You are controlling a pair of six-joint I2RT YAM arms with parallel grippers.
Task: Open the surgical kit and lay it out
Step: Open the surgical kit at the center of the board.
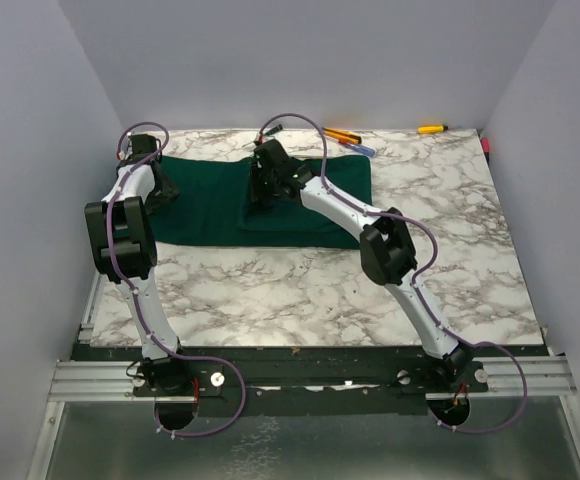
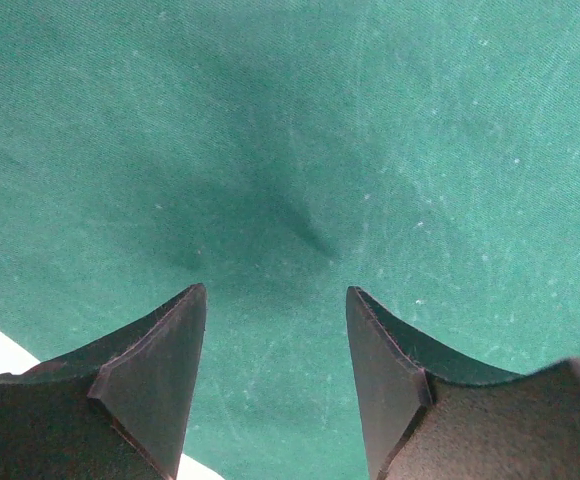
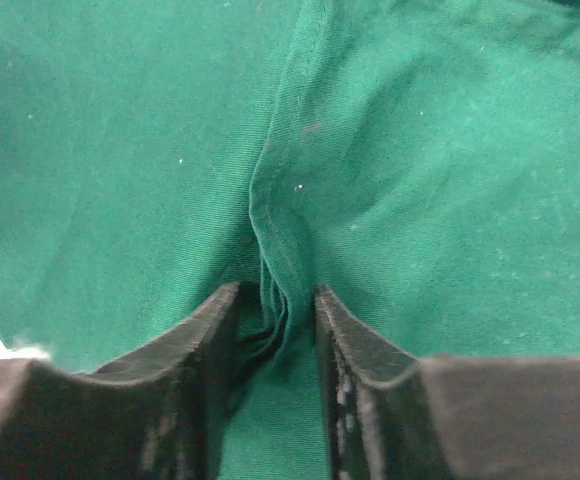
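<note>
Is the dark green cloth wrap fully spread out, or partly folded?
Partly folded: the dark green cloth wrap lies flat at the left but is doubled over mid-cloth, where the right end effector pinches a fold.

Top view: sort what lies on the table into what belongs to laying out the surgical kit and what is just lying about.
Belongs to the job: green cloth wrap, a fold pinched in the right tool; left tool, open above the cloth.
Just lying about: orange-handled screwdriver; blue pen; yellow-handled item, all by the far edge.
</note>
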